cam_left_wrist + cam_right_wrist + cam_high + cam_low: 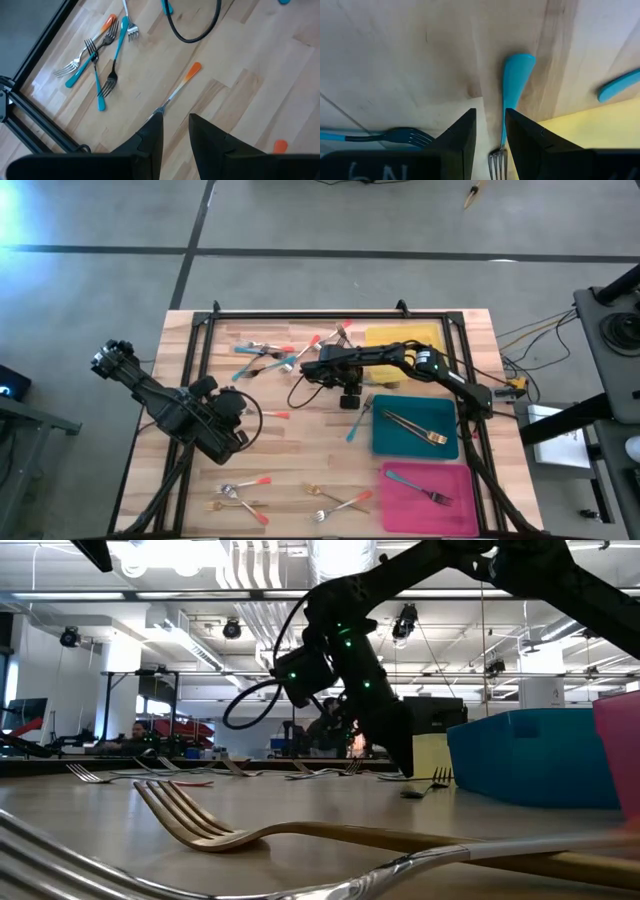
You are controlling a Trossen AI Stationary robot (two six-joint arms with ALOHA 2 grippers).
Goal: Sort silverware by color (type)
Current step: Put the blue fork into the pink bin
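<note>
Silverware risk: right gripper [489,131] straddles teal fork [512,82] at thin neck, so we figure it swivels or slips. Left gripper [175,131] slightly apart, empty.

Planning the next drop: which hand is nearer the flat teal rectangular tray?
Right. The right hand hangs just beside the teal tray's near edge; the left hand sits much farther off, toward the table's other side.

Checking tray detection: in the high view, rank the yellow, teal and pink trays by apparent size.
1. pink tray and teal tray: look about alike, no clear ranking.
2. yellow tray: shows smallest, but the right arm covers part of it, so its full extent is unsure.
</note>
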